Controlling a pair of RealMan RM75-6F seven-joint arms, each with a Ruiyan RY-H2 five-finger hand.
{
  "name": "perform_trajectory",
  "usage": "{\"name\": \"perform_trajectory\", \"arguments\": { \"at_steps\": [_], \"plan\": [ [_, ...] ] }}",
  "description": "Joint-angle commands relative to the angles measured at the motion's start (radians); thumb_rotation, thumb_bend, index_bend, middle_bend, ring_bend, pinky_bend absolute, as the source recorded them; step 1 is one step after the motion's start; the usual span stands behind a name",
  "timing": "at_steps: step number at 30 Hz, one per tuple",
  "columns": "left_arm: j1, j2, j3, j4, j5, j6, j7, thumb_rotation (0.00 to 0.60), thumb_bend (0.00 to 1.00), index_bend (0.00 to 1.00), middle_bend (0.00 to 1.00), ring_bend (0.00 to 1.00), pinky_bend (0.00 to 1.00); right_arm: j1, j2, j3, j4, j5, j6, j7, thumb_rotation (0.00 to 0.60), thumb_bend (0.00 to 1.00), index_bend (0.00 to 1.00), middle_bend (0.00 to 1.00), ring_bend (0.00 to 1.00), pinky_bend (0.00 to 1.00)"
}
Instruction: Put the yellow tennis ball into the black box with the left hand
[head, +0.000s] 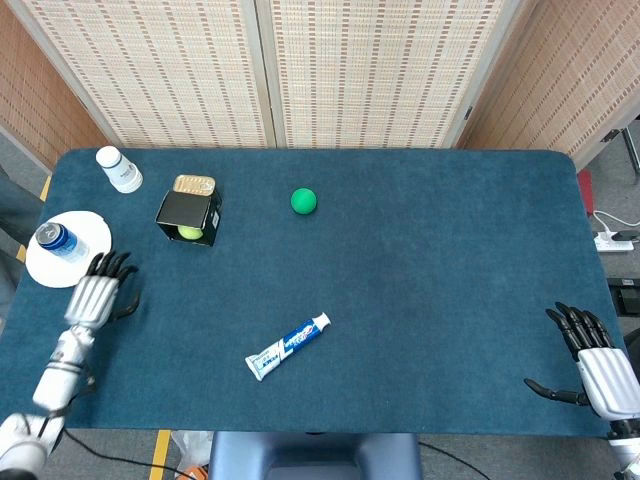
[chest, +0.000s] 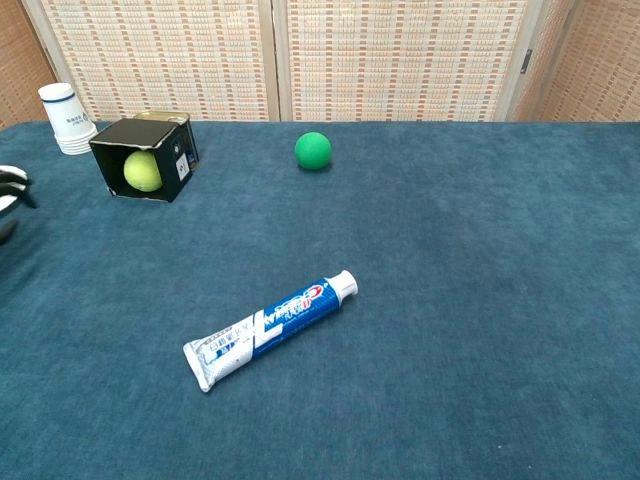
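Head view shows the tennis ball (head: 190, 233) already inside the black box (head: 186, 212), which lies on its side on the bench (head: 420, 280) with its opening toward the robot; that sideways lie is why the ball can be seen through the mouth and sits without rolling out. In the chest view the ball (chest: 142, 170) fills much of the opening of the box (chest: 150, 150). Judging by this, the task looks done.

The left robot hand (head: 92, 295) is well apart from the box, just beside the white plate (head: 62, 252), fingers spread and holding nothing. The right robot hand (head: 598, 365) hovers over the near right corner, fingers likewise apart and empty, well away from everything.

The green ball (head: 304, 201) and the toothpaste tube (head: 288, 346) lie loose in the open middle.

Hard to read: the chest view catches only a sliver of the left robot hand at its left edge. The back of the box hides most of a tin (head: 194, 184) behind it, and the right forearm is cut off by the frame.
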Motion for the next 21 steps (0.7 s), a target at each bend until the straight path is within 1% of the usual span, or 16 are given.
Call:
{"name": "perform_trajectory", "arguments": {
  "at_steps": [1,2,3,5,7,8,10,13,17,21],
  "plan": [
    [0.232,0.039,-0.039,-0.101,-0.059,0.253,0.013,0.569,0.48,0.32,0.21,0.11,0.16,-0.014,0.000,-0.012,0.017,-0.026,0.034,0.023,0.516,0.00,0.06,0.00,0.00,0.00],
    [0.276,0.044,-0.037,-0.125,-0.066,0.267,-0.007,0.578,0.47,0.31,0.25,0.16,0.21,-0.017,-0.003,-0.015,0.022,-0.035,0.044,0.026,0.517,0.00,0.06,0.00,0.00,0.00],
    [0.306,0.048,-0.036,-0.144,-0.072,0.276,-0.023,0.579,0.47,0.30,0.26,0.18,0.22,-0.018,-0.005,-0.018,0.025,-0.041,0.048,0.026,0.516,0.00,0.06,0.00,0.00,0.00],
    [0.356,0.054,-0.038,-0.174,-0.086,0.279,-0.029,0.580,0.42,0.28,0.26,0.18,0.19,-0.016,-0.008,-0.023,0.026,-0.051,0.048,0.020,0.516,0.00,0.06,0.00,0.00,0.00],
    [0.378,0.061,-0.045,-0.195,-0.102,0.266,0.000,0.587,0.35,0.26,0.22,0.13,0.13,-0.014,-0.011,-0.024,0.022,-0.051,0.041,0.005,0.515,0.00,0.06,0.00,0.00,0.00],
    [0.385,0.070,-0.055,-0.221,-0.112,0.266,0.008,0.593,0.32,0.24,0.20,0.10,0.10,-0.013,-0.013,-0.025,0.015,-0.050,0.036,-0.006,0.515,0.00,0.06,0.00,0.00,0.00],
    [0.390,0.087,-0.067,-0.267,-0.118,0.283,-0.003,0.600,0.29,0.23,0.17,0.07,0.07,-0.011,-0.013,-0.024,0.001,-0.047,0.032,-0.016,0.516,0.00,0.07,0.00,0.00,0.00],
    [0.391,0.120,-0.081,-0.331,-0.116,0.314,-0.001,0.600,0.28,0.24,0.17,0.06,0.06,-0.010,-0.013,-0.024,-0.005,-0.045,0.028,-0.026,0.526,0.00,0.08,0.00,0.00,0.00],
    [0.383,0.151,-0.084,-0.398,-0.102,0.338,0.056,0.600,0.28,0.25,0.17,0.06,0.06,-0.007,-0.010,-0.023,0.005,-0.039,0.022,-0.015,0.529,0.00,0.06,0.00,0.00,0.00],
    [0.379,0.164,-0.086,-0.429,-0.099,0.338,0.076,0.600,0.28,0.25,0.17,0.05,0.04,-0.008,-0.010,-0.023,0.010,-0.037,0.023,-0.010,0.528,0.00,0.06,0.00,0.00,0.00]
  ]
}}
